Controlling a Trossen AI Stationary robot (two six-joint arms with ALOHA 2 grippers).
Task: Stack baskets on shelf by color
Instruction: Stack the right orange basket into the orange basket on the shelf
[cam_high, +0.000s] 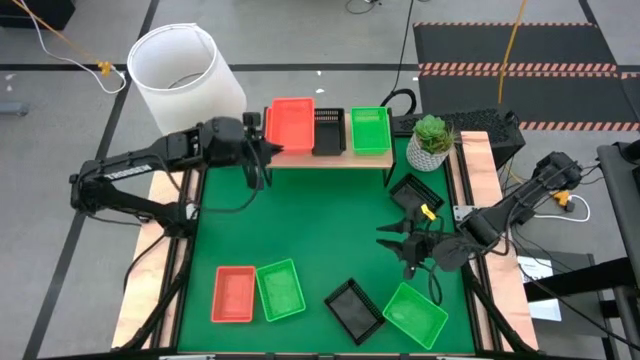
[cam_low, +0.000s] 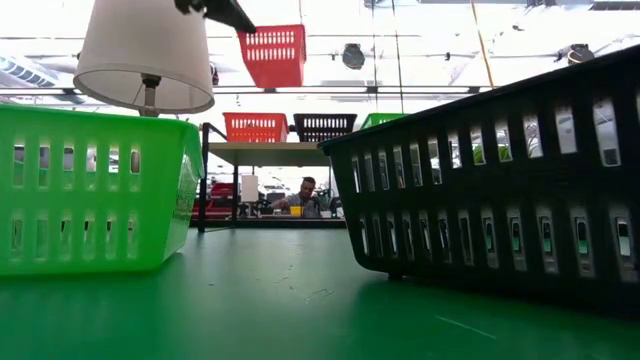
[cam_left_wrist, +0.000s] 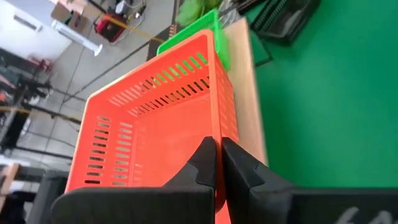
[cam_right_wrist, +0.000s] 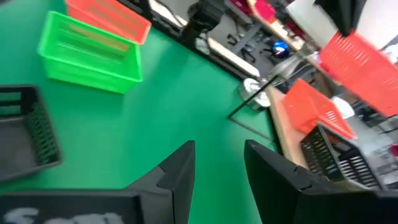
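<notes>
Orange-red, black and green baskets (cam_high: 330, 130) with slotted sides are seen on a light wooden shelf (cam_high: 330, 159). A bright green mat (cam_high: 310, 230) is laid on the table, where more red, green and black baskets lie

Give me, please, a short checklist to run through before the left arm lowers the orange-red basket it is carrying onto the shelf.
1. Grip: the left hand is shut on the wall of the raised orange-red basket: ok.
2. Height: in the low view that basket hangs above the orange-red basket on the shelf: ok.
3. Alignment over the stack: the high view puts it over the shelf's left end; exact fit cannot tell.
4. Neighbours: a black basket and a green basket sit beside that spot on the shelf: ok.
5. Right hand: open, empty, over the green mat, far from the shelf: ok.
</notes>
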